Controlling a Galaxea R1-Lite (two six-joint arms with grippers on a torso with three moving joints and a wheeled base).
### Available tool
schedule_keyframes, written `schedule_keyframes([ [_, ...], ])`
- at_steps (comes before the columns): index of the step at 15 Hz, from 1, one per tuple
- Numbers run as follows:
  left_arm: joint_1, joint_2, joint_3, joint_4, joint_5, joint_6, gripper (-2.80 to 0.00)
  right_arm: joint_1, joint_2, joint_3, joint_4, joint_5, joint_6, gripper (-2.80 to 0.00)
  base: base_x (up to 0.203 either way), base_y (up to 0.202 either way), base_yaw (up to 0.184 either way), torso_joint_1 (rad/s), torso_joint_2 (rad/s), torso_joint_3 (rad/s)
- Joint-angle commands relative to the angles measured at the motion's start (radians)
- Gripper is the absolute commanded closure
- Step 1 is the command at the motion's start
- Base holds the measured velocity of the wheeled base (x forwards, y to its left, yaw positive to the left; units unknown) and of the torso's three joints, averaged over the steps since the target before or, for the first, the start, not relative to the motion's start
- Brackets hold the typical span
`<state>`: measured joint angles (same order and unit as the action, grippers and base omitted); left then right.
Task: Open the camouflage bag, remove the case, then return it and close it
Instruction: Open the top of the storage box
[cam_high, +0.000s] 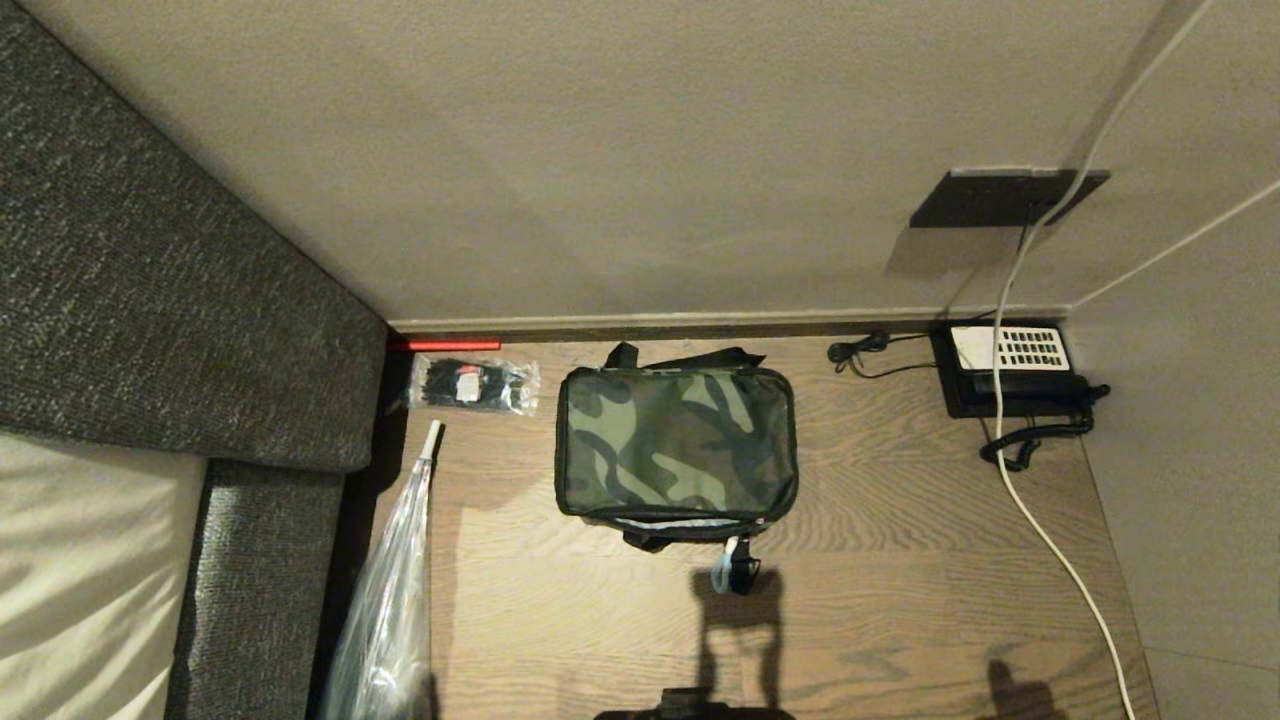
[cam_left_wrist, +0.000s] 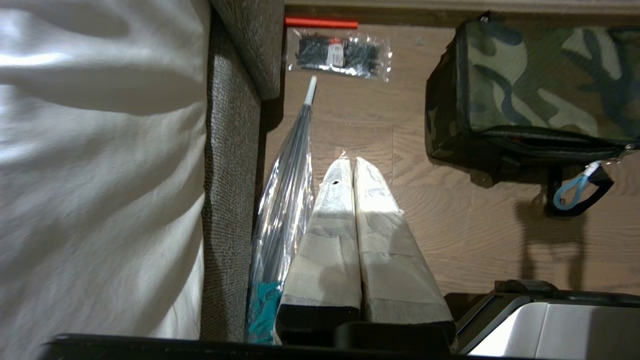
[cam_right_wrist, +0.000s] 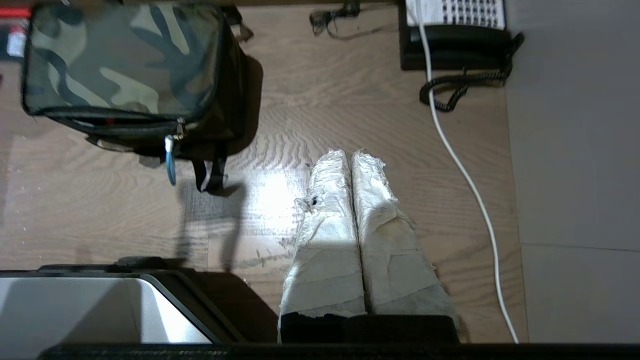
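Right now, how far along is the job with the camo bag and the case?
Nothing looks done: the camouflage bag sits on the wooden floor, lid down, and the case is not in view. Nothing is in hand; the left tool and right tool are both shut, empty, and away from the bag. Opening, removing the case, returning it and closing all remain.

Matt cloth camouflage bag (cam_high: 676, 443) on grained wooden floor (cam_high: 900, 560).

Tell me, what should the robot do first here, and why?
Probably bring the right gripper toward the blue zipper pull on the camouflage bag. The bag sits zipped on the wooden floor, both grippers hang shut and away from it, left gripper too, and the pull faces the robot.
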<state>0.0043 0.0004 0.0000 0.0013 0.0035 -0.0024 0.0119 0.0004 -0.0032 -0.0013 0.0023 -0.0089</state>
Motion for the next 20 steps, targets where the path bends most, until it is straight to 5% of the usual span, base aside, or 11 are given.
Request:
schedule_keyframes([
  [1, 0.000, -0.002, 0.002, 0.000, 0.000, -0.001, 0.00, 0.000, -0.002, 0.000, 0.000, 0.001, 0.000, 0.00, 0.000, 0.000, 0.000, -0.001, 0.00, -0.204],
  [12, 0.000, -0.002, 0.002, -0.001, -0.002, 0.006, 0.00, 0.000, -0.002, 0.000, 0.000, 0.001, 0.000, 0.00, 0.000, 0.000, 0.000, 0.003, 0.00, -0.195],
  [16, 0.000, -0.002, 0.002, -0.001, -0.002, 0.006, 0.00, 0.000, -0.002, 0.000, 0.005, 0.018, -0.101, 0.00, 0.000, 0.000, 0.000, 0.002, 0.00, -0.038],
  [20, 0.000, 0.000, 0.002, -0.001, -0.004, 0.009, 0.00, 0.000, -0.003, -0.045, 0.016, 0.039, -0.073, 0.00, 0.000, 0.000, 0.000, 0.000, 0.00, 0.000],
])
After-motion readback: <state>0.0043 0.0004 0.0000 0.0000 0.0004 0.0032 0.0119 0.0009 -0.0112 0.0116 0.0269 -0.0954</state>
